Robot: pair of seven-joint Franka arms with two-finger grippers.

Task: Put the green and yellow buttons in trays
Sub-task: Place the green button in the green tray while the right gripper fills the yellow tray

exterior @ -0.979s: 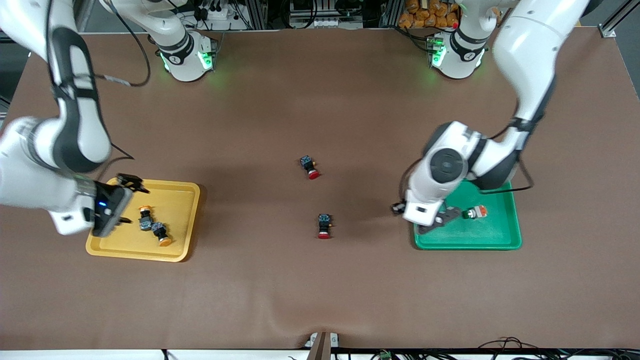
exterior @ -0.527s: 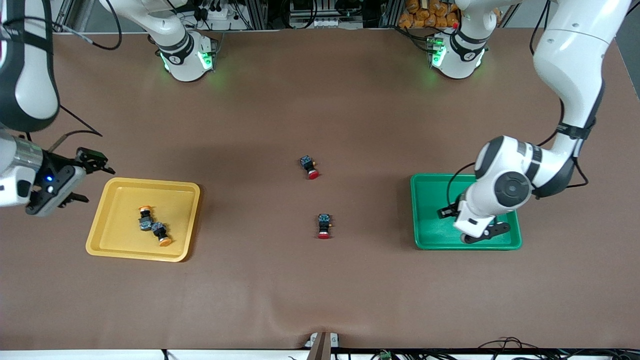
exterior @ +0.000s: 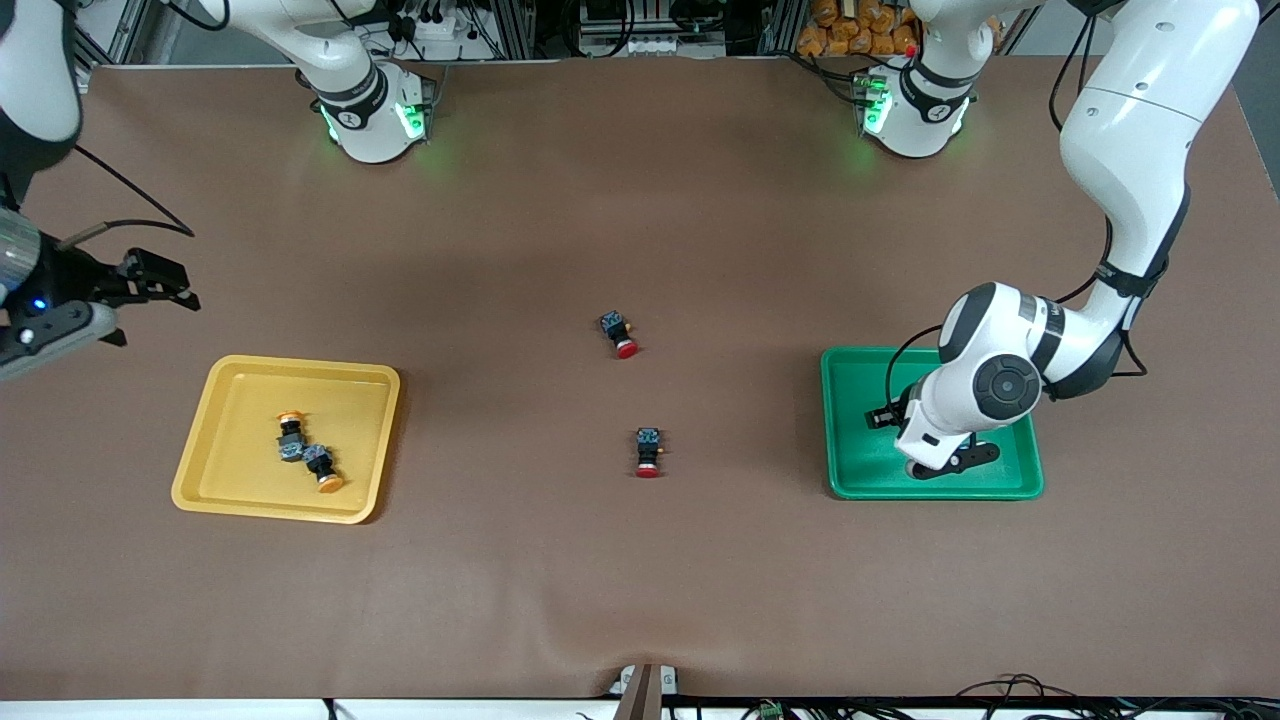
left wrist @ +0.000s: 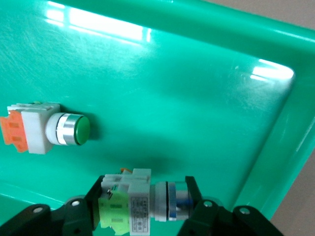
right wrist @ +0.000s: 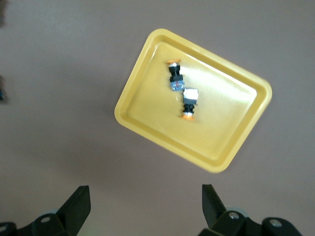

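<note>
Right gripper (exterior: 150,285) sits up in the air over bare table (exterior: 640,560) at the right arm's end, just past the yellow tray's (exterior: 215,470) rim that faces the bases. From its wrist view I see the fingers (right wrist: 78,204) spread wide with nothing between them.

Yellow tray lies flat, and two yellow-capped buttons rest inside it, touching end to end. One yellow button (exterior: 290,432) is farther from the front camera; the other yellow button (exterior: 322,467) is nearer.

Mid-table I see two red-capped switches on the cloth, well apart from both trays: one red switch (exterior: 619,334) farther from the camera, another red switch (exterior: 649,451) nearer.

Green tray (exterior: 850,480) lies toward the left arm's end. Left gripper (exterior: 945,462) is low inside it, and my wrist view shows its fingers (left wrist: 197,196) opening around a green button (left wrist: 142,204) right at the tray floor; I cannot tell whether it touches. A second green button (left wrist: 47,129) lies on its side on the tray floor, near but apart from the one between the fingers.
</note>
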